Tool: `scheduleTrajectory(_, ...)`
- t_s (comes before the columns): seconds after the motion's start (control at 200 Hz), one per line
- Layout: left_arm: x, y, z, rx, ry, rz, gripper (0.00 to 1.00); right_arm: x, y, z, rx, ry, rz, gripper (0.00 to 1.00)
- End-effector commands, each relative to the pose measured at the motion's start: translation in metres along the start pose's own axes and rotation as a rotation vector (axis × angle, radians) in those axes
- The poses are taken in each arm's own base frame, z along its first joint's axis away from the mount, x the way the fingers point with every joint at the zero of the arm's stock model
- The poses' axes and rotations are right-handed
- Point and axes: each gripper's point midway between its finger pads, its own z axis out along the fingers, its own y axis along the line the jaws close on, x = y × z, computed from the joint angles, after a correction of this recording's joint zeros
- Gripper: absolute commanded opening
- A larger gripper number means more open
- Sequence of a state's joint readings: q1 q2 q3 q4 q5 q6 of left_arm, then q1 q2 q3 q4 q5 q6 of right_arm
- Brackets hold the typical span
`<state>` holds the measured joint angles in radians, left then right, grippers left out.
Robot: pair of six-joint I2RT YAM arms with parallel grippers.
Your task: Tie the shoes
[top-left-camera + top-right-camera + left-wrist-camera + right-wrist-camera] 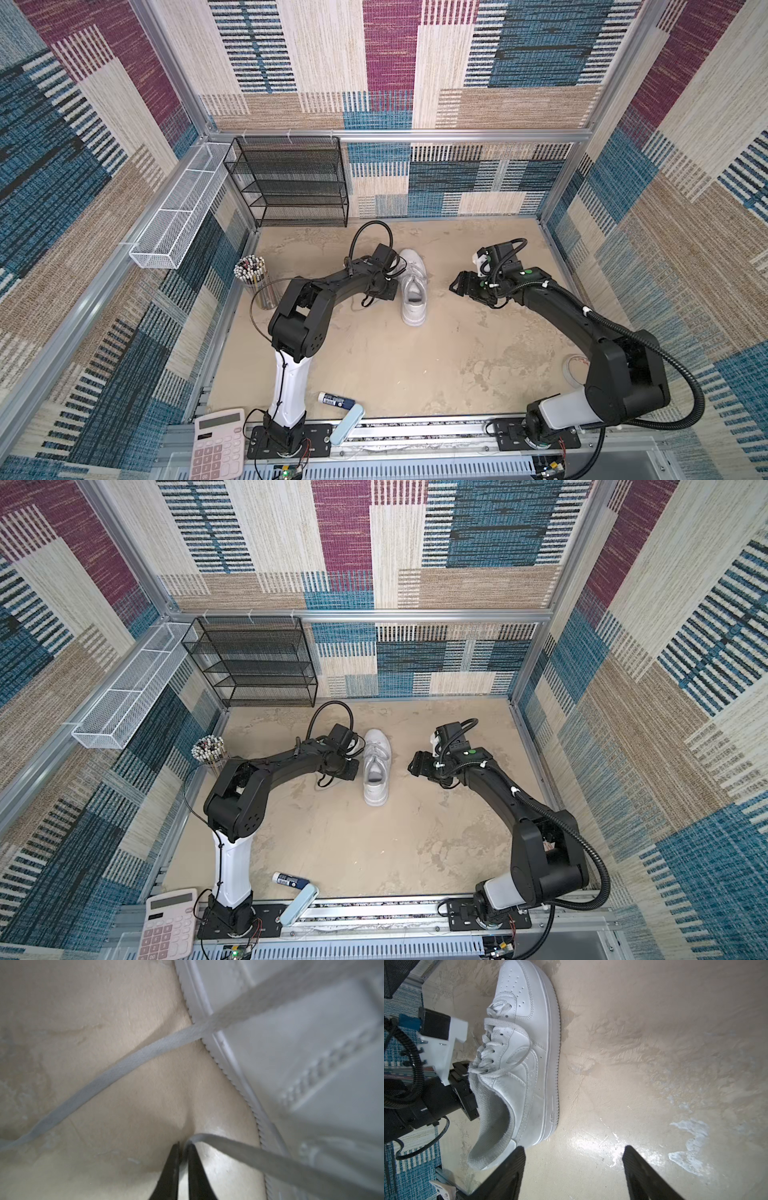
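the white sneaker [412, 286] stands upright near the middle of the desk [415, 374], toe toward the far wall and heel toward the near edge, between the two arms. the step in hand looks like the first one: gathering the loose ends. the left pincer [184, 1147] sits low just beside the sneaker's left side, closed to a sliver, and a lace [270, 1159] appears nipped at its tips, running back toward the sneaker. a second lace [124, 1068] lies slack across the desk just beyond. the right pincer [574, 1148] hangs wide and empty to the right of the sneaker, apart from it. no knot shows, so nearly all the tying is left. next, i judge, the left should draw its lace clear without dragging the sneaker, while the right comes in for the other end. a thin flat lace could slip from a shallow pinch. the desk is blotchy beige, hard and faintly glossy. patterned carpet lines the walls. a black mesh shelf [291, 183] and white wire basket [174, 224] sit far left, a cup of pencils [253, 278] at the left, and a calculator [218, 444] at the near edge.
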<state>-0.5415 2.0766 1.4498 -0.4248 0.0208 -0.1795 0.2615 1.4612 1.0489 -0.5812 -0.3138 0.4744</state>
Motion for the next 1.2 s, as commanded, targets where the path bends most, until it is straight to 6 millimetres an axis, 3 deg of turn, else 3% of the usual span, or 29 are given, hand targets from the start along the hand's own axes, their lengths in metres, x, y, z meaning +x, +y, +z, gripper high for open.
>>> scheduleTrajectory(0.0, 0.013, -0.004, -0.005, 0.01, 0.044, 0.021, 0.0, -0.005, 0.003, -0.001, -0.007, -0.014, -0.003, 0.77)
scheduleTrajectory(0.3, -0.031, -0.022, -0.066, 0.085, -0.074, 0.013, 0.0, -0.011, 0.014, 0.004, -0.071, -0.029, -0.012, 0.77)
scheduleTrajectory(0.386, -0.049, -0.031, -0.086, 0.123, -0.131, -0.006, 0.0, -0.013, 0.015, 0.008, -0.077, -0.027, -0.014, 0.77)
scheduleTrajectory(0.561, -0.088, -0.044, -0.109, 0.175, -0.214, -0.041, 0.0, -0.021, 0.021, 0.013, -0.096, -0.029, -0.029, 0.77)
scheduleTrajectory(0.841, -0.13, -0.068, -0.116, 0.284, -0.267, -0.056, 0.0, -0.034, 0.023, 0.014, -0.103, -0.04, -0.046, 0.77)
scheduleTrajectory(1.192, -0.147, -0.084, -0.094, 0.348, -0.232, -0.037, 0.0, -0.037, 0.018, 0.014, -0.106, -0.043, -0.037, 0.77)
